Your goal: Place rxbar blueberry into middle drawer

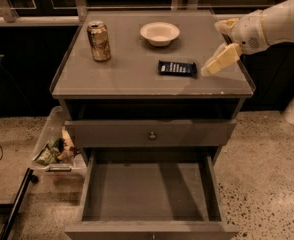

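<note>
The rxbar blueberry (176,68), a flat dark navy bar, lies on the grey cabinet top (132,76), right of centre. My gripper (215,65) comes in from the right on a cream arm. It hangs just above the top, a short way right of the bar and apart from it. The middle drawer (147,194) is pulled open below, wide and shallow with a bare grey floor. Nothing lies in it.
A tan drink can (99,41) stands at the back left of the top. A white bowl (159,33) sits at the back centre. A shut drawer front with a small round knob (152,135) is above the open drawer. A clear bin of litter (54,151) stands on the floor to the left.
</note>
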You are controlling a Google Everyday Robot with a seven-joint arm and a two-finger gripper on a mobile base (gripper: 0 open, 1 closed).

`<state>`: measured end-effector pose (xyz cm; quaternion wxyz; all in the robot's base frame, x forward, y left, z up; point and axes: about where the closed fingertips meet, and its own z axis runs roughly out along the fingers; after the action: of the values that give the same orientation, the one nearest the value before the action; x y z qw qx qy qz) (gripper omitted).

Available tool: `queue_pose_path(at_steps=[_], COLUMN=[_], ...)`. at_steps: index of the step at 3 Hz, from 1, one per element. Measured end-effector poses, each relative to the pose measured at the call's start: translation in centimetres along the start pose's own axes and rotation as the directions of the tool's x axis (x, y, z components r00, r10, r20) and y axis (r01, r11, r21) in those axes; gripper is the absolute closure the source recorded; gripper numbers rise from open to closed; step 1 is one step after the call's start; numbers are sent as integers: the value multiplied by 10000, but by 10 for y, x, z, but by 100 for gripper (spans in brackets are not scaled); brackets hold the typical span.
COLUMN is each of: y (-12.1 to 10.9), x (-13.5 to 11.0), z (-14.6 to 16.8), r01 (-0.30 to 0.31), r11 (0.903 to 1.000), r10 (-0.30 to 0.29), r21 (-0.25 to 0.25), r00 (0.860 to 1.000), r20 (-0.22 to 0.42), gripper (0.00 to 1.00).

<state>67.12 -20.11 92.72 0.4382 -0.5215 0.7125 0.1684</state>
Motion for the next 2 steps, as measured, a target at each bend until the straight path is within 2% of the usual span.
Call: queue_pose_path(at_steps=[1, 2], y=[-8, -21], x=[4, 12], z=[12, 28], r01=[-670, -1149], r11=[9973, 9932], r10=[664, 1128], r21=[-307, -167], r00=[9976, 9888], r20=[-184, -980], gripper=[0, 0])
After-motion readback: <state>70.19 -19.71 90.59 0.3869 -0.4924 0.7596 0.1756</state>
